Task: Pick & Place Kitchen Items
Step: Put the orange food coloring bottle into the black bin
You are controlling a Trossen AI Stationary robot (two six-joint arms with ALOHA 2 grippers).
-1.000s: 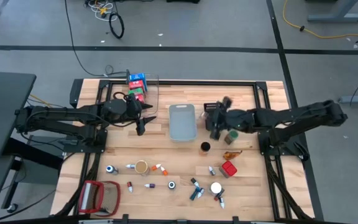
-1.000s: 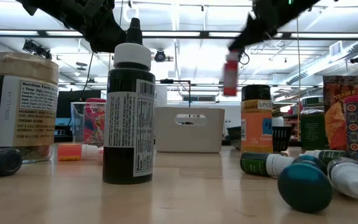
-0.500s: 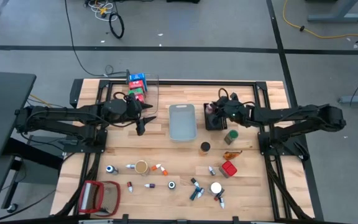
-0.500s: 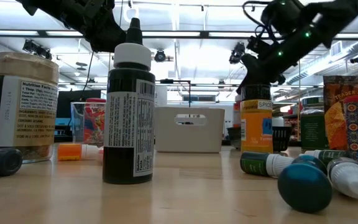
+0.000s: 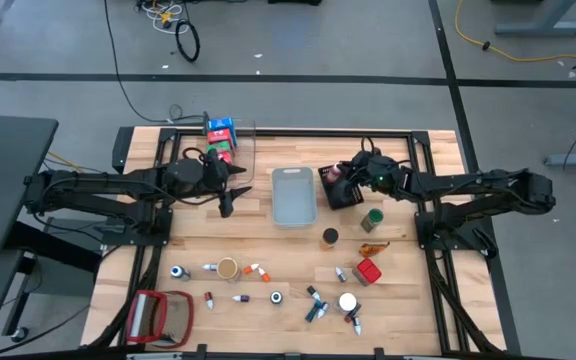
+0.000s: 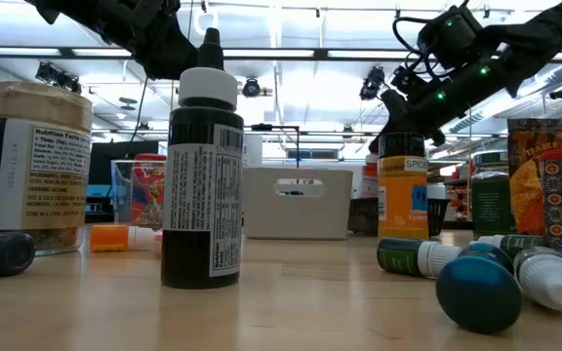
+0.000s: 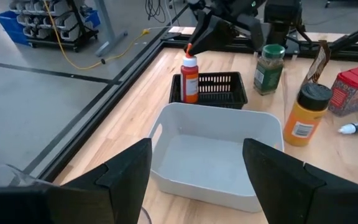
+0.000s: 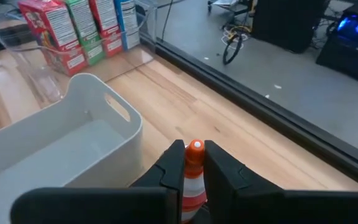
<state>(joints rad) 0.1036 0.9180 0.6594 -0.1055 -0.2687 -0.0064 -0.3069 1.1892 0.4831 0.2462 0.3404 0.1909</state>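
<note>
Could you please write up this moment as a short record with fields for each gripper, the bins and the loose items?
right gripper: shut on the orange bottle, holding it upright in the black basket
left gripper: open, empty, beside the clear bin
clear bin: holds cartons, red, green, blue
grey bin: empty
loose items: green jar, red tin, small bottles on the table's front half

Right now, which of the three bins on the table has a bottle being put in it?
The black basket: the right pincer holds an orange bottle standing inside. The grey bin looks empty.
</note>
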